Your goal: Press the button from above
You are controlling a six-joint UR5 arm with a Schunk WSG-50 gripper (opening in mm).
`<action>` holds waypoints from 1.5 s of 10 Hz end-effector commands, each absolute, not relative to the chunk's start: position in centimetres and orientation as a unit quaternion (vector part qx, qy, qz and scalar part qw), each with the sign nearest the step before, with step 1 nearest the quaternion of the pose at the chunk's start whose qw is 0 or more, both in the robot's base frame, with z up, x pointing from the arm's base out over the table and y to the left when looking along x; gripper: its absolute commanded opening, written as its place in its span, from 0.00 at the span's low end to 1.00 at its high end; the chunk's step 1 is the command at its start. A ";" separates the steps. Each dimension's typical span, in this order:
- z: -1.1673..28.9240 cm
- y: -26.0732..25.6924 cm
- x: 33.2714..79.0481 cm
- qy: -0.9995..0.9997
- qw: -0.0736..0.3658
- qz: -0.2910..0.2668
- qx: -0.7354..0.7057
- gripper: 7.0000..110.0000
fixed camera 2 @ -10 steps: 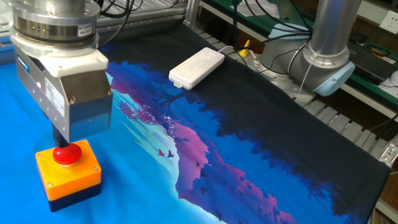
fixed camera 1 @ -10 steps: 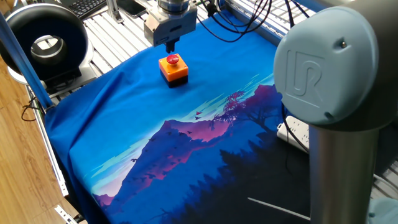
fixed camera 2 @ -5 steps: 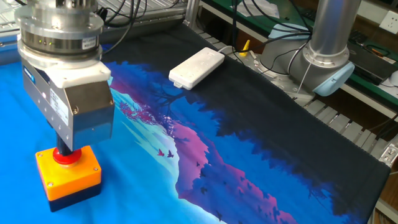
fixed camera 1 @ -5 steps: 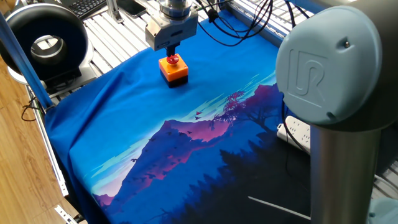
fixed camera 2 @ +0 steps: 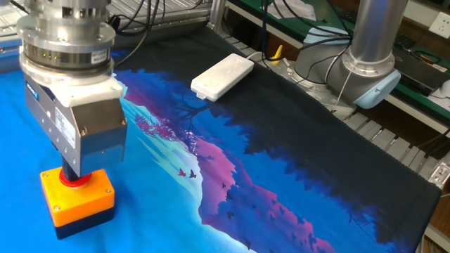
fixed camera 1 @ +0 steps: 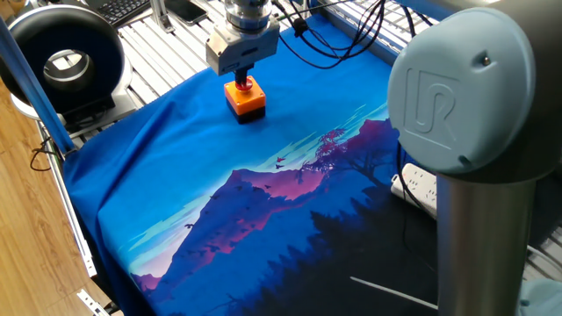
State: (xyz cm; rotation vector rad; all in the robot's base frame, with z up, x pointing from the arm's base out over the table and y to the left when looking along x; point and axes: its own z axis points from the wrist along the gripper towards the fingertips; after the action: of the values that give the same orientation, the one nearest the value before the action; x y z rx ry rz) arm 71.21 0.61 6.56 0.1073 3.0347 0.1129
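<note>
The button is a small red cap (fixed camera 2: 71, 182) on an orange box (fixed camera 2: 79, 199) with a black base, on the blue printed cloth at the near left. In the one fixed view the box (fixed camera 1: 247, 97) sits near the cloth's far edge. My gripper (fixed camera 2: 70, 174) stands straight above it. Its dark fingertips are together as one stub and rest down on the red cap, which shows only as a thin rim. In the one fixed view the gripper (fixed camera 1: 243, 80) covers the cap.
A long white power strip (fixed camera 2: 223, 76) lies on the dark part of the cloth, also seen at the right edge (fixed camera 1: 414, 187). The arm's base column (fixed camera 2: 373, 49) stands at the far right. A black round device (fixed camera 1: 66, 60) sits off the cloth.
The gripper has come straight down onto the button. The red cap, fully visible one second ago, is now pressed under the fingertips and mostly covered.
</note>
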 end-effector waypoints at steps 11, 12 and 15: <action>12.8 2.7 70.8 0.998 0.039 0.021 0.035 0.00; 12.7 3.0 69.9 0.998 0.020 0.026 0.055 0.00; 12.2 3.7 70.5 0.994 0.021 0.046 0.093 0.00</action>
State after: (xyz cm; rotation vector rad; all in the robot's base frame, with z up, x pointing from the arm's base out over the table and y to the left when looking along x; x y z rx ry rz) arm 70.13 3.05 12.14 0.2133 3.0905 0.0947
